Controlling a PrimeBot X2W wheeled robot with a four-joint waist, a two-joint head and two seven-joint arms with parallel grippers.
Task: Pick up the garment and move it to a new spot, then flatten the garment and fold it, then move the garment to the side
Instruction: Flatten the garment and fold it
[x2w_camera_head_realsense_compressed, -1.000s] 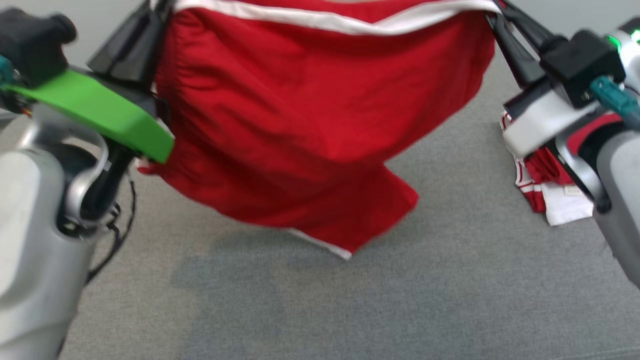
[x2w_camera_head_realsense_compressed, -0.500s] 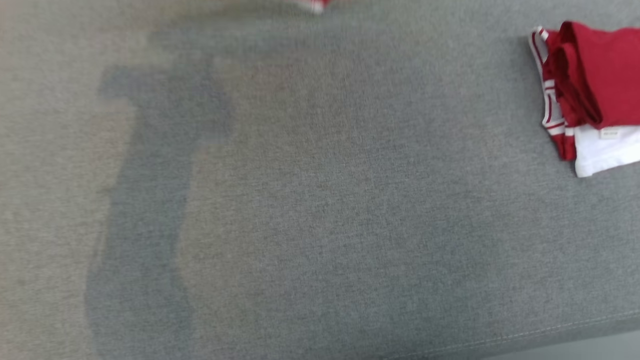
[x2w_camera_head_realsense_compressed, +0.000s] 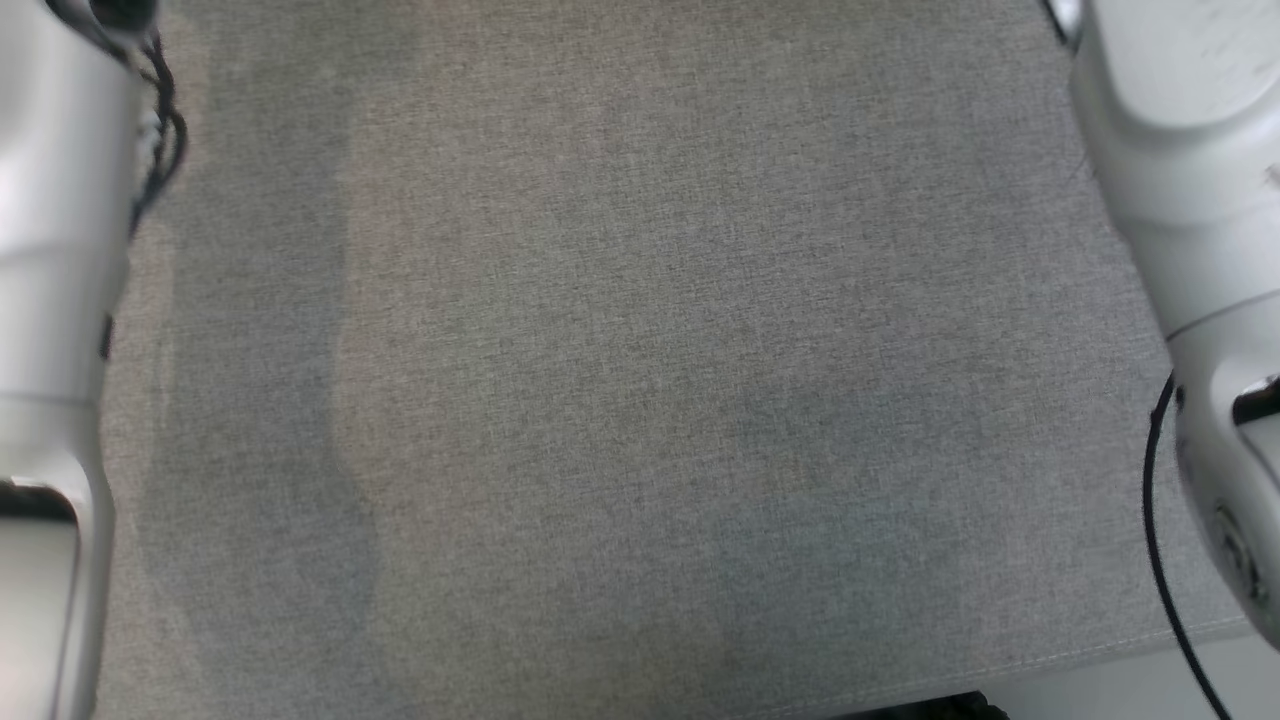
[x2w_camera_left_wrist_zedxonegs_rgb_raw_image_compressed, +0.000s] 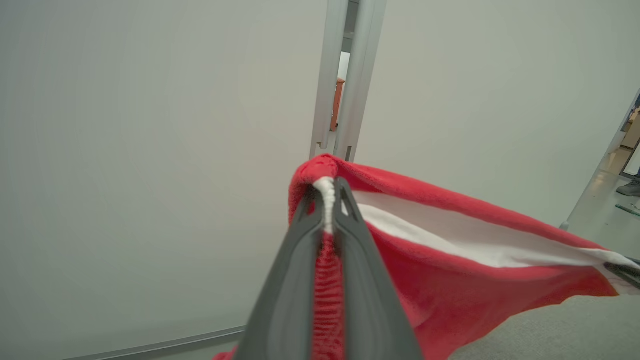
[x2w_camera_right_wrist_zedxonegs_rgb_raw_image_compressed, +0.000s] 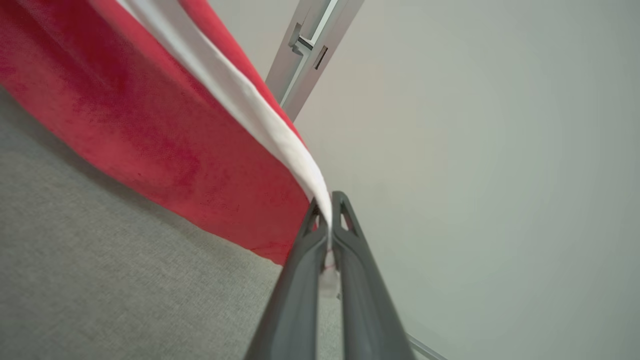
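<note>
Your left pincer (x2w_camera_left_wrist_zedxonegs_rgb_raw_image_compressed: 327, 192) is clamped shut on the garment (x2w_camera_left_wrist_zedxonegs_rgb_raw_image_compressed: 450, 285). A fold of red cloth and its white band (x2w_camera_left_wrist_zedxonegs_rgb_raw_image_compressed: 450, 235) is squeezed between the two dark fingers, and a bulge of red pokes out just past the tips. From that grip the garment runs off to the pincer's right, held up in the air as a stretched sheet. The white band follows its upper edge and the red body sags below.

Your right pincer (x2w_camera_right_wrist_zedxonegs_rgb_raw_image_compressed: 327, 212) is closed just as tightly, pinching the white band right at the fingertips. From there the garment sweeps up and away to that pincer's left. So you have the garment strung between the two pincers.

Below the cloth, left of the right pincer's fingers, lies the grey fabric-covered tabletop (x2w_camera_right_wrist_zedxonegs_rgb_raw_image_compressed: 100, 280). You cannot tell from these views whether the hanging lower edge touches it.

Beyond both pincers stand pale wall panels (x2w_camera_left_wrist_zedxonegs_rgb_raw_image_compressed: 150, 150) joined at a metal post (x2w_camera_left_wrist_zedxonegs_rgb_raw_image_compressed: 345, 75).

In the head view, the same grey tabletop stretches between your left forearm (x2w_camera_head_realsense_compressed: 50, 250) and your right forearm (x2w_camera_head_realsense_compressed: 1190, 150).
</note>
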